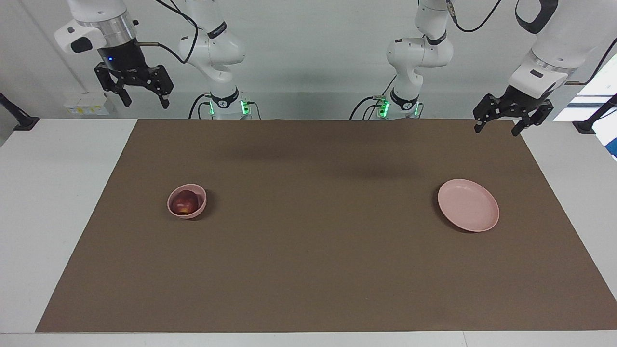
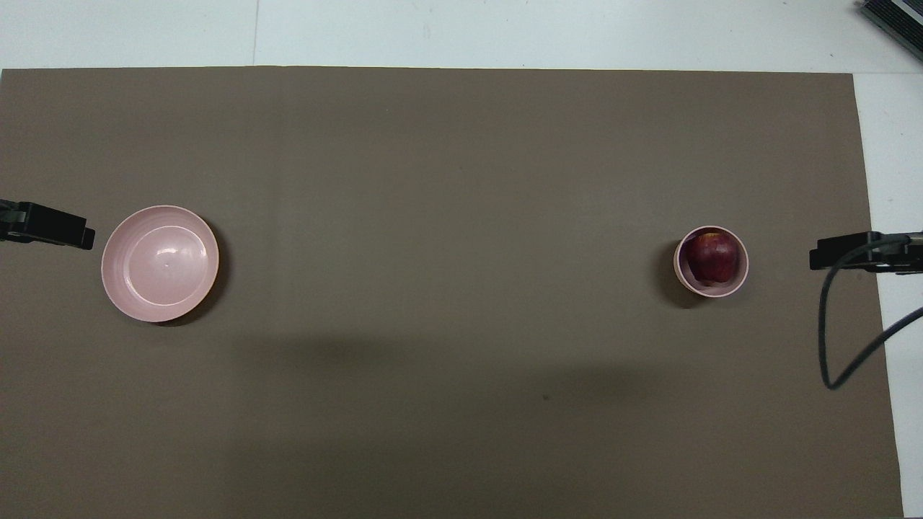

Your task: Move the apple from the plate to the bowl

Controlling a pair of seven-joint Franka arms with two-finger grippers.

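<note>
The dark red apple (image 1: 184,202) lies in the small deep pink bowl (image 1: 200,208) toward the right arm's end of the table. It also shows in the overhead view (image 2: 712,258), inside the bowl (image 2: 710,292). The flat pink plate (image 1: 468,205) is bare, toward the left arm's end; it also shows in the overhead view (image 2: 160,263). My right gripper (image 1: 140,96) is open and empty, high up over the right arm's end of the mat, well apart from the bowl. My left gripper (image 1: 496,127) is open and empty, waiting over the mat's end near the plate.
A brown mat (image 1: 308,250) covers most of the white table (image 1: 58,193). In the overhead view only the tips of the left gripper (image 2: 50,225) and the right gripper (image 2: 851,254) show at the two sides, with a black cable (image 2: 829,339) hanging by the right one.
</note>
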